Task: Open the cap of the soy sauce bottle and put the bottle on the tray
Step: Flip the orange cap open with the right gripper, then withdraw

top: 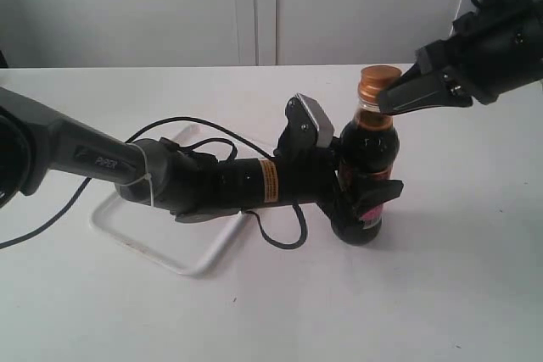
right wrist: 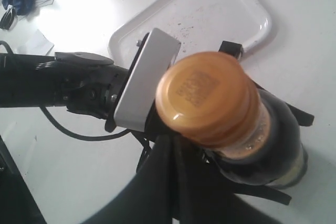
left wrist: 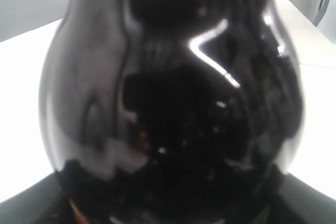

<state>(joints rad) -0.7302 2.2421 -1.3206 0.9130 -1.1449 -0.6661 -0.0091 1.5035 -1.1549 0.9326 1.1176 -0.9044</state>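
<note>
Left gripper (top: 363, 194) clasps the soy sauce bottle (top: 369, 142) (cap (top: 379, 82) shut), arm (top: 246, 180) overlying tray (top: 144, 246).

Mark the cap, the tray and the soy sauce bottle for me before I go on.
cap (right wrist: 202, 95): right wrist view, on its flat top.
tray (right wrist: 210, 14): right wrist view, on its bare floor.
soy sauce bottle (top: 371, 143): exterior view, on its dark shoulder.

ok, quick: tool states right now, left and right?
Left tool: closed on the soy sauce bottle, which stands upright.
Right tool: closed, holding nothing, tips against the side of the cap.
</note>
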